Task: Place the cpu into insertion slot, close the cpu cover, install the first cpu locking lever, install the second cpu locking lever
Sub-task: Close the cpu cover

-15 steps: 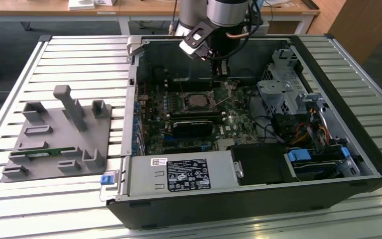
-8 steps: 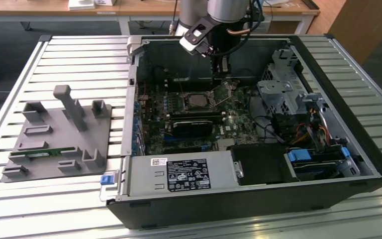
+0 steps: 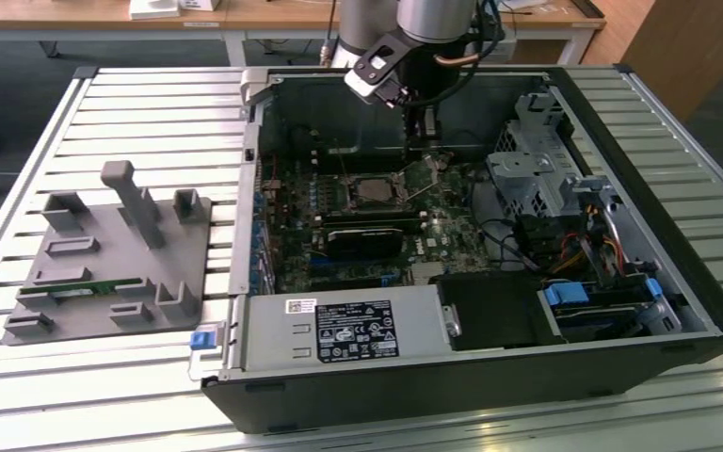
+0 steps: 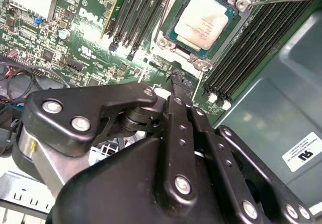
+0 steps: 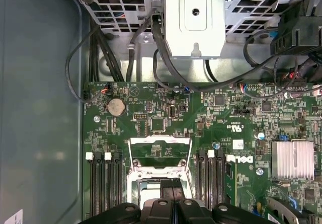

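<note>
The claw (image 3: 427, 141), fingers pressed together, hangs just above the raised cover (image 3: 432, 174); the chip (image 3: 371, 192) lies seated in its socket (image 3: 344, 191), just toward the exterior view's left of that cover.

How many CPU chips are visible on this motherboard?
1: the cpu lies in the insertion slot, between memory slots; the gripper could hide others.

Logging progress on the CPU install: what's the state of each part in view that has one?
cpu: seated in the insertion slot, top uncovered.
insertion slot: filled by the cpu.
cpu cover: open, standing up off the slot.
locking lever: looks unlatched, swung clear.
tool: shut, tips beside the slot.
computer case: side open.
</note>
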`<state>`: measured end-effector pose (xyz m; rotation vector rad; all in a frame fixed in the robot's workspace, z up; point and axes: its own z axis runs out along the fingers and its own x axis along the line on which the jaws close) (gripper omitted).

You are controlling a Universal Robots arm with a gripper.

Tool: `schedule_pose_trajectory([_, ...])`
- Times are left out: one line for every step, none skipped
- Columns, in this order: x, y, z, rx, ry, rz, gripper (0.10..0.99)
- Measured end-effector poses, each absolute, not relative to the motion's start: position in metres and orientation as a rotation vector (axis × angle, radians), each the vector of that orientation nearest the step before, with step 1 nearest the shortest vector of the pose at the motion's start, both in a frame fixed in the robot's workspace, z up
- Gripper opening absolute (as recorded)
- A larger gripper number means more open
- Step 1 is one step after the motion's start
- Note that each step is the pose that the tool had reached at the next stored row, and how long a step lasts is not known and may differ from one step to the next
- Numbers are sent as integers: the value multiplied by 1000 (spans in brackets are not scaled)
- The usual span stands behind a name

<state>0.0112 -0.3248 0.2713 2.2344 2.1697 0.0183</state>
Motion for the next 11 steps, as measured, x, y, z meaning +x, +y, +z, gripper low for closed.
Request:
schedule_pose_trajectory([11,-325,271,2234,2170,18,106])
schedule_pose_trajectory([12,-325,271,2234,2170,18,106])
schedule_pose_trajectory([12,-325,271,2234,2170,18,106])
schedule_pose_trajectory([12,-325,271,2234,2170,18,106])
schedule_pose_trajectory([12,-325,271,2234,2170,18,106])
schedule_pose_trajectory([13,-325,271,2234,2170,18,106])
schedule_pose_trajectory([13,-325,271,2234,2170,18,106])
schedule_pose_trajectory([13,-325,271,2234,2170,18,106])
schedule_pose_trajectory([14,-325,271,2234,2170,18,106])
schedule_pose_trajectory([14,-325,271,2234,2170,18,106])
schedule_pose_trajectory([14,-325,271,2234,2170,18,106])
